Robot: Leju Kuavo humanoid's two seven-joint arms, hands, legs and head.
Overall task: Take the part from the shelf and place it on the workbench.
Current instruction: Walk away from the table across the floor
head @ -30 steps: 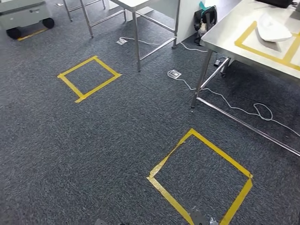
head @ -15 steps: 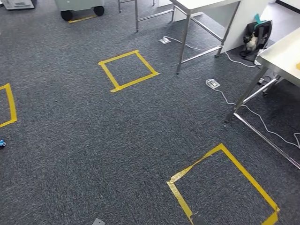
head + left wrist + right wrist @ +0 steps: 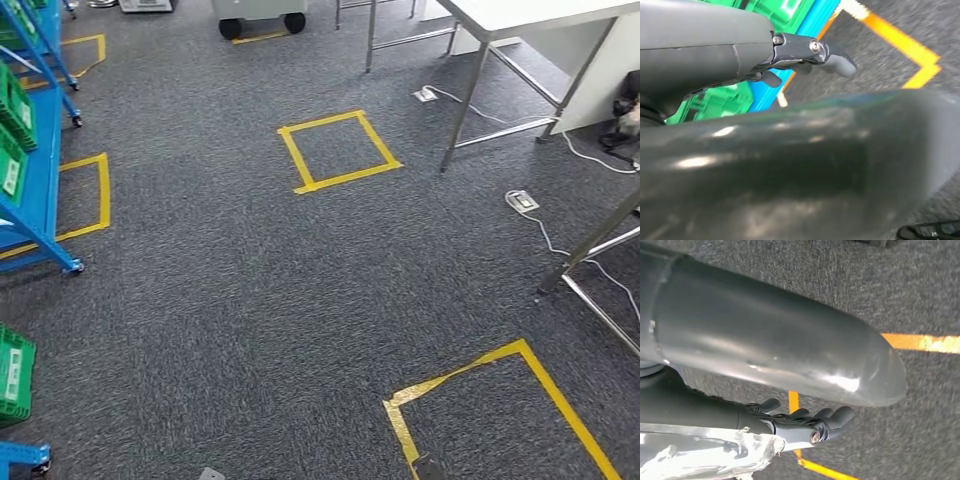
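**Item 1. Right hand** (image 3: pixel 810 422). Hanging at my side above the carpet floor (image 3: pixel 226 300). The fingers (image 3: pixel 840 416) are loosely curved, lying side by side, with nothing in them.

**Item 2. Left hand** (image 3: pixel 817 52). Also hanging low. The fingers are stretched out and bare, holding nothing. Just beyond them are the blue shelf frame (image 3: pixel 817 20) and a green bin (image 3: pixel 726 100), so this is the hand nearer the shelf.

**Item 3. Nearest tape square** (image 3: pixel 483 365). A yellow outline on the floor, close ahead on my right.

**Item 4. Blue shelf** (image 3: pixel 45 190). It stands on castors at my left, with its long side running away from me.
- Low bin (image 3: pixel 15 375), green, at the shelf's near end. Its contents are not visible.
- Further bins (image 3: pixel 11 165), green and labelled, are higher up and toward the far end. Their contents are hidden.

**Item 5. The part.** I judge that it lies in one of these bins, to my left and forward of the left fingers. I cannot tell which bin, nor how its long axis lies. The next move depends on facing the shelf's open side.

**Item 6. Tape square by the shelf** (image 3: pixel 102 190). It sits against the shelf's foot.

**Item 7. Middle tape square** (image 3: pixel 340 150). It lies well apart from the shelf, further out across the floor.

**Item 8. Floor socket and cable** (image 3: pixel 521 200). On my right, beside a steel leg (image 3: pixel 589 245).

**Item 9. White surface** (image 3: pixel 528 12). At the far right, on steel legs.

**Item 10. Grey wheeled unit** (image 3: pixel 256 12). The farthest item.
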